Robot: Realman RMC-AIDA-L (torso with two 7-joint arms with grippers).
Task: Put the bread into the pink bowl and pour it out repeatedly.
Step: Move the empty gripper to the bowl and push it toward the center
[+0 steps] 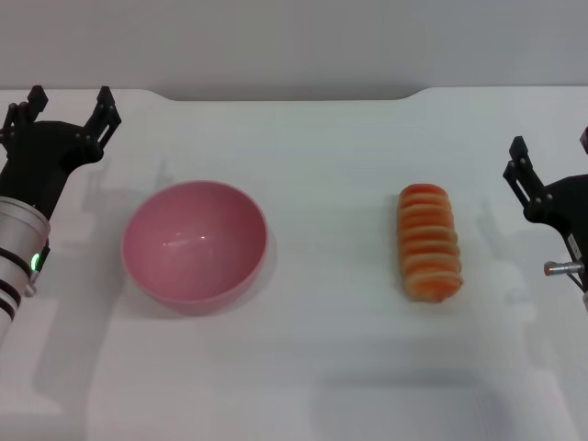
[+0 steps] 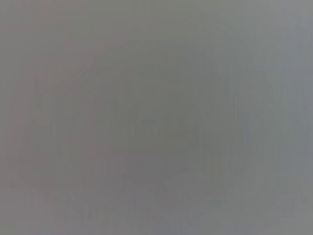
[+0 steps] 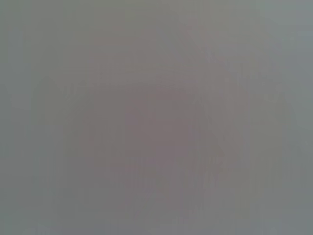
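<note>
The pink bowl (image 1: 195,241) stands upright and empty on the white table, left of centre in the head view. The bread (image 1: 428,242) lies flat on the table to the right of the bowl, striped orange side up, its long axis running front to back. My left gripper (image 1: 71,103) hovers at the far left, behind and left of the bowl, open and holding nothing. My right gripper (image 1: 552,147) is at the far right edge, right of the bread, its fingers spread open and empty. Both wrist views show only a plain grey surface.
The white table (image 1: 322,367) ends at a back edge against a grey wall (image 1: 294,41). A wide gap of bare tabletop separates the bowl from the bread.
</note>
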